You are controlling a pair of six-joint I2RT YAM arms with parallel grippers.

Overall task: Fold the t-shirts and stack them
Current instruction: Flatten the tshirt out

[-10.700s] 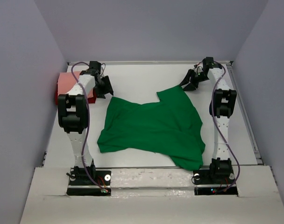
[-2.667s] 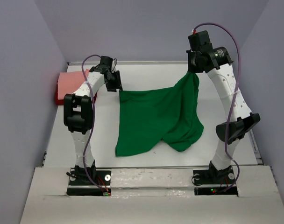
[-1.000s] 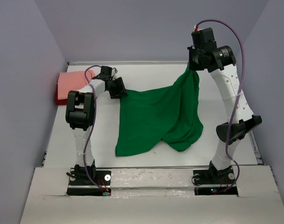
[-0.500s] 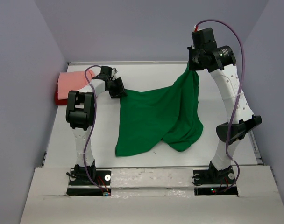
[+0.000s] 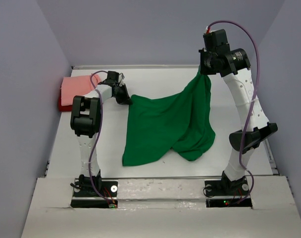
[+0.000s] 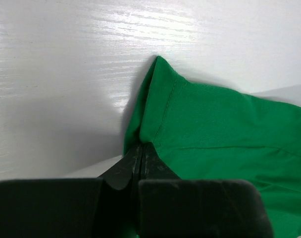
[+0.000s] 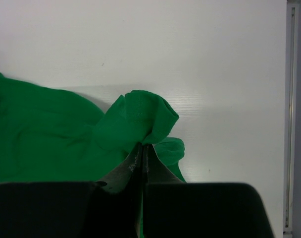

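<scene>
- White table, boxed in by plain grey walls, is carrying all the work, and its wide top is leaving room to spread cloth.
- Mid-table, the green t-shirt is lying with its near part bunching on the surface. Its far right corner is rising off the table, so the cloth is hanging as a slanted sheet.
- High above the far right, the right gripper is holding that raised corner. In its wrist view the jaws are pressing together on a bunched fold of green. Lifting this way is probably letting the shirt's own weight pull the creases out.
- Low at the shirt's far left corner, the left gripper is pinching the hemmed edge, with its jaws meeting on the cloth just off the table. Gripping both far corners is likely preparing to stretch that edge taut, so the shirt can go down flat for folding.
- At the far left edge, the salmon pink t-shirt is lying folded on top of the dark red t-shirt. Both are sitting well apart from the green one, and this seems to be the stack waiting for it.
</scene>
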